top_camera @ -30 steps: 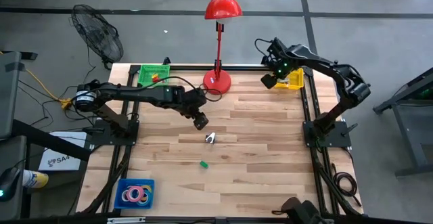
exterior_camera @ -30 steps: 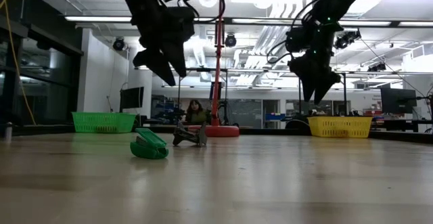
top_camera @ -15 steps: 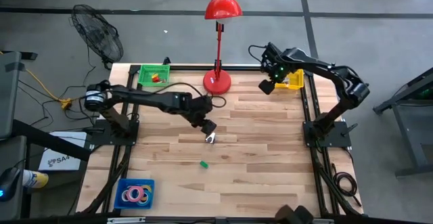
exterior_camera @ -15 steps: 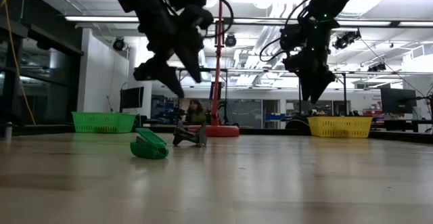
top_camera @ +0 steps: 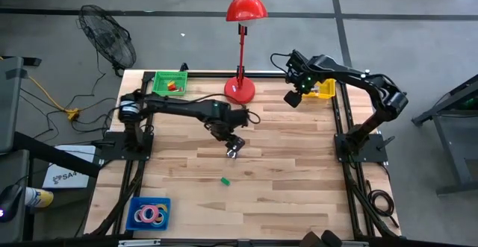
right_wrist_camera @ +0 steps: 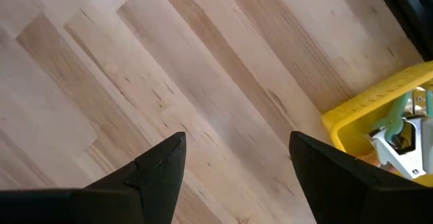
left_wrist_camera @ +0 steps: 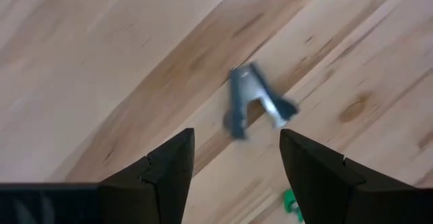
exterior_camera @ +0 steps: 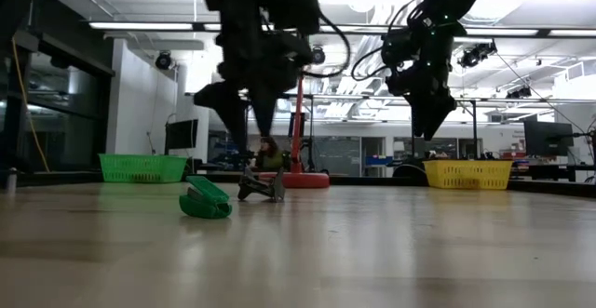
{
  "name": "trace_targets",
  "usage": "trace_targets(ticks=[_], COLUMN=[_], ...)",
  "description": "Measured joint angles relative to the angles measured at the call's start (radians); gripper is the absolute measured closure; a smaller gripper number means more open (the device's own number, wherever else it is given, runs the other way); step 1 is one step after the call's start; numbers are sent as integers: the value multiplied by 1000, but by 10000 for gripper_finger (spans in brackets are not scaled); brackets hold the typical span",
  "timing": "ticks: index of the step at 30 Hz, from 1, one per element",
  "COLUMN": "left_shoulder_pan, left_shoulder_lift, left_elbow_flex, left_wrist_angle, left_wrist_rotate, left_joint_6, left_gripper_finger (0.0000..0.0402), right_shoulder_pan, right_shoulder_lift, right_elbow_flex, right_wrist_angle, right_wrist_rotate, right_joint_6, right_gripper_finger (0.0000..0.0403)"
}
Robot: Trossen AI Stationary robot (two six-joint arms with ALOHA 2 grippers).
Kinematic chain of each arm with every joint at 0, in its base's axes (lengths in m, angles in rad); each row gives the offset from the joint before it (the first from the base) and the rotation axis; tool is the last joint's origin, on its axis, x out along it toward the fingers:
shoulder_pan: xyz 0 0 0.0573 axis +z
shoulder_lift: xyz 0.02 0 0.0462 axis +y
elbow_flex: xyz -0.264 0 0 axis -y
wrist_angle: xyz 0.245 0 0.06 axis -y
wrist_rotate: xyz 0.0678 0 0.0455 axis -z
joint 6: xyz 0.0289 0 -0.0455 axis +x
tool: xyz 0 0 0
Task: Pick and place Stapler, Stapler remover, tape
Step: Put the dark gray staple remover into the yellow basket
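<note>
Grippers first: we see the left gripper (top_camera: 234, 144) about half open and holding nothing, hanging right over the stapler remover (left_wrist_camera: 256, 102) mid-table, not touching it. Right gripper (top_camera: 292, 97) is partly open too, empty, up beside the yellow basket (top_camera: 326, 90). Green stapler (exterior_camera: 205, 200) lies just nearer the front edge. Tape (top_camera: 149, 214) sits in the blue tray (top_camera: 136, 204) at the front-left corner. Wooden table (top_camera: 299, 172), red lamp (top_camera: 241, 8) and green basket (top_camera: 169, 80) along the back.

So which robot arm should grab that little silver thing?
The left. Its open fingers hang right above the staple remover, while the right gripper is far off beside the yellow basket.
</note>
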Motion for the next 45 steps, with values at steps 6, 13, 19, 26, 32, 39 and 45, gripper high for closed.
trace_targets(ticks=[6, 13, 19, 26, 32, 39, 45], left_shoulder_pan=[0, 1, 0, 0, 0, 0, 0], left_shoulder_lift=[83, 137, 179, 191, 191, 191, 191], left_elbow_flex=[88, 128, 128, 127, 127, 127, 127], left_wrist_angle=[-8, -16, -13, -15, -6, 4, 5], left_wrist_rotate=[41, 37, 63, 57, 67, 59, 40], left_joint_6=[14, 8, 3, 2, -2, -25, -36], left_gripper_finger=[188, 188, 188, 188, 188, 188, 188], right_shoulder_pan=[9, 9, 9, 9, 9, 9, 9], right_shoulder_lift=[0, 0, 0, 0, 0, 0, 0], right_elbow_flex=[0, 0, 0, 0, 0, 0, 0], right_wrist_angle=[1, 2, 3, 3, 4, 8, 8], right_wrist_rotate=[0, 2, 2, 1, 1, 1, 1], right_joint_6=[-2, -7, -15, -25, -26, -26, -34], right_gripper_finger=[148, 148, 148, 148, 148, 148, 148])
